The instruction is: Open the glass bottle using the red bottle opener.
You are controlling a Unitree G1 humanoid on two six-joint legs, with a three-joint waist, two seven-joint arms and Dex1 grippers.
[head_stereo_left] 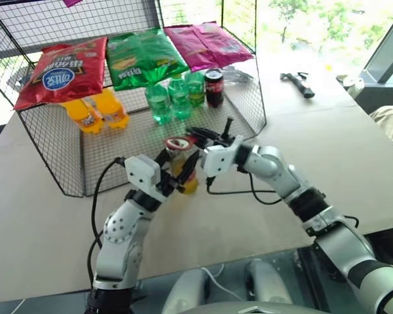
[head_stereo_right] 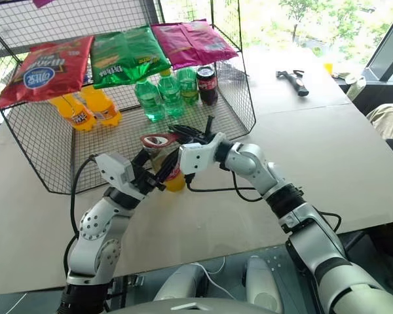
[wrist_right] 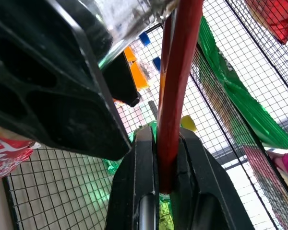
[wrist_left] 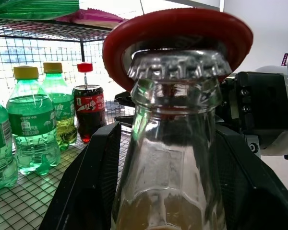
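Two grippers meet over the near bench, just in front of a wire cage. The left gripper (head_stereo_left: 178,171) has its jaws half spread around the bottle (wrist_left: 175,158), gripping the glass below the neck and holding it upright, tipped a little. The right gripper (wrist_right: 164,158) has its jaws pinched tight on the thin handle of the opener (head_stereo_left: 178,143), whose red ring sits over the crown cap (wrist_left: 178,64) (cap on, its fluted edge showing under the ring). The bottle's red label cannot be read.

Room is tight behind: the cage's (head_stereo_left: 65,150) open front edge lies just past the bottle, with its mesh floor and side wall close by. To the right and towards the robot the bench (head_stereo_left: 327,163) is bare.

Inside the cage stand green bottles (head_stereo_left: 170,98), a cola bottle (head_stereo_left: 214,86) with white script too small to read, and orange bottles (head_stereo_left: 95,111). Above them lean three snack bags, red (head_stereo_left: 62,72), green (head_stereo_left: 144,55) and pink (head_stereo_left: 206,42); the lettering appears upside down and I cannot make it out. A hammer (head_stereo_left: 298,82) lies well apart on the far right.
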